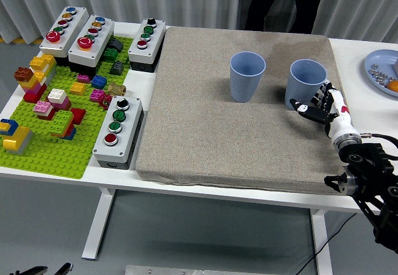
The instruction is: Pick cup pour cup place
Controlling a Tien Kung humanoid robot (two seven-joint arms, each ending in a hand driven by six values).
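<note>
Right arm: comes in from the lower right corner, black links rising to a white wrist.
Right hand (323,105): over the right edge of the grey mat (217,132), just beside the near side of the right blue cup (305,83); the fingers are spread and loosely curved towards the cup, and they may brush its wall, though the view is too small to be sure; nothing is gripped.
Right blue cup: upright on the mat near its far right corner, mouth open upward.
Left blue cup (247,76): upright on the mat, to the left of the other cup and clearly apart from it.
Green brick baseplate (43,153): on the table's left side, carrying coloured bricks.
Button boxes: one (118,131) at the mat's left edge, three more (90,38) towards the far left.
Plate (377,69): at the far right edge, with small pieces on it.
Person (283,2): stands beyond the table in dark clothes, only partly seen.
</note>
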